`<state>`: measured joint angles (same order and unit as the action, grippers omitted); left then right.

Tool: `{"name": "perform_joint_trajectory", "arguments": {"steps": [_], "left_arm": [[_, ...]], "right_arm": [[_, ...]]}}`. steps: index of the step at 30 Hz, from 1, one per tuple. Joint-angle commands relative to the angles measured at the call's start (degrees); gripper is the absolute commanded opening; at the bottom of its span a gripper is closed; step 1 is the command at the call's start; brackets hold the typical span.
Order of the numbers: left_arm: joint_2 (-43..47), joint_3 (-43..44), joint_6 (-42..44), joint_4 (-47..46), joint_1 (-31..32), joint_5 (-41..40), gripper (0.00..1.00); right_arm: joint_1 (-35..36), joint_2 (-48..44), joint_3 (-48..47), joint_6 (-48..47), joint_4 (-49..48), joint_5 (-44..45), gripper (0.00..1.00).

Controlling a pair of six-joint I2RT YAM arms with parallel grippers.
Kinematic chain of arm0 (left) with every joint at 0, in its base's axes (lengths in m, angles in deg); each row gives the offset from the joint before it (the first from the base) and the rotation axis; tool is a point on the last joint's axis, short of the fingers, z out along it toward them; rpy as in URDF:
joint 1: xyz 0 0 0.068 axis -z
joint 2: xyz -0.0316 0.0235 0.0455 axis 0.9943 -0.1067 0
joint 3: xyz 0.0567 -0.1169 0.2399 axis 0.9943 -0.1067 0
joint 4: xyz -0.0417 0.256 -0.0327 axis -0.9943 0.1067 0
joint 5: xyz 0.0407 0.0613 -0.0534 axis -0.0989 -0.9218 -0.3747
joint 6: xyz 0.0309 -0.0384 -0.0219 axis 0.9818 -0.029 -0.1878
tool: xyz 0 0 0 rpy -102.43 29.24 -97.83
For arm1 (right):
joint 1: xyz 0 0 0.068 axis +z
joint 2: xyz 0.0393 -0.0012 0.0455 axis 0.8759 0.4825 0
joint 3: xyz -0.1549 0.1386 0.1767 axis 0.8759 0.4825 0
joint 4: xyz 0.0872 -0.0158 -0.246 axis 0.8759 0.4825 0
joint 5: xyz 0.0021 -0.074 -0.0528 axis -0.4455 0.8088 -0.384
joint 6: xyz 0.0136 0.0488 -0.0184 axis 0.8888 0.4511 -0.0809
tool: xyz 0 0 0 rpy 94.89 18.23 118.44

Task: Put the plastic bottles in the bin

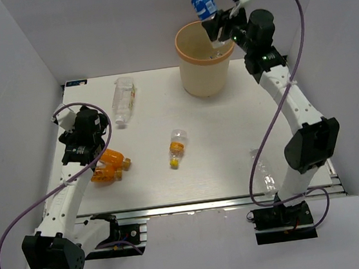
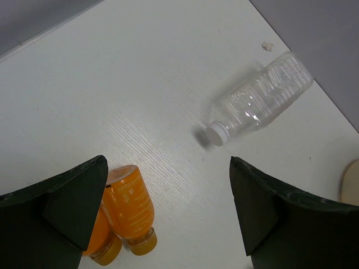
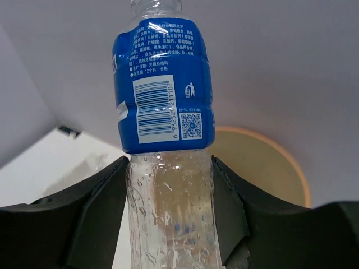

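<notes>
Clamped low on its clear, droplet-beaded body, a blue-labelled bottle fills the right wrist view, one black finger of the right pincer pressed against each side. Its barcode faces the lens and its neck runs out of the top of the picture. Beyond the pincer and off to one side sits the bin, its peach rim and beige inside partly hidden by the bottle.

From overhead, the right arm reaches to the far end of the bench and holds the bottle aloft, white cap uppermost and leaning slightly. The pincer hangs at the bin's far rim; whether the bottle is squarely over the opening cannot be told.

At the left of the bench, the left pincer hovers with its fingers spread wide and nothing between them. Two orange bottles lie side by side on the bench just beside one finger, which partly covers the outer one. Well ahead of that pincer a plain clear bottle lies on its side, white cap pointing back towards the fingers.

Between the two pincers, near mid-bench, a small clear bottle with a yellow cap lies on its side, apart from the others.
</notes>
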<state>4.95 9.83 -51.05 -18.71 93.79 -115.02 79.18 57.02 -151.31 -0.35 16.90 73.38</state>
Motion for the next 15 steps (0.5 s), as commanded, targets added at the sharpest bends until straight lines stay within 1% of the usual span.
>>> {"name": "perform_joint_trajectory", "arguments": {"steps": [1, 2, 3, 5, 6, 8, 9, 10, 12, 15], "left_arm": [[1.1, 1.0, 0.8, 1.2, -0.2, -4.6, 0.98], [1.1, 1.2, 0.9, 1.0, -0.2, -4.9, 0.98], [1.2, 1.2, 1.4, 0.8, -0.2, -4.9, 0.98], [1.5, 0.8, 2.2, -0.5, -0.2, -4.3, 0.98], [1.6, 0.6, 2.6, -0.9, -0.2, -3.9, 0.98], [1.8, 0.3, 4.0, -2.6, -0.2, -2.2, 0.98], [1.8, 0.1, 4.7, -3.2, -0.2, -1.0, 0.98], [1.8, 0.0, 5.2, -3.8, -0.2, -0.7, 0.98], [1.4, 0.2, 5.8, -4.3, -0.2, -0.6, 0.98], [1.1, 0.5, 6.4, -4.7, -0.2, -0.2, 0.98]], "right_arm": [[-1.7, 7.2, -9.3, 5.9, -4.6, -1.9, 0.36], [-1.8, 10.3, -10.6, 5.8, -5.5, -1.9, 0.38], [-1.8, 11.8, -11.7, 5.8, -6.1, -1.0, 0.46], [-1.9, 16.2, -15.6, 5.0, -6.6, -0.6, 0.52], [-1.8, 17.4, -16.8, 4.9, -6.6, 0.5, 0.6], [-1.9, 20.9, -20.0, 5.0, -6.7, 1.9, 0.71], [-2.0, 21.7, -21.0, 4.9, -6.8, 2.6, 0.88], [-1.9, 22.5, -21.8, 5.0, -6.8, 3.1, 0.89], [-1.9, 23.7, -23.5, 5.0, -7.0, 3.1, 0.89], [-1.9, 22.7, -23.7, 4.0, -7.1, 2.9, 0.89]]}}
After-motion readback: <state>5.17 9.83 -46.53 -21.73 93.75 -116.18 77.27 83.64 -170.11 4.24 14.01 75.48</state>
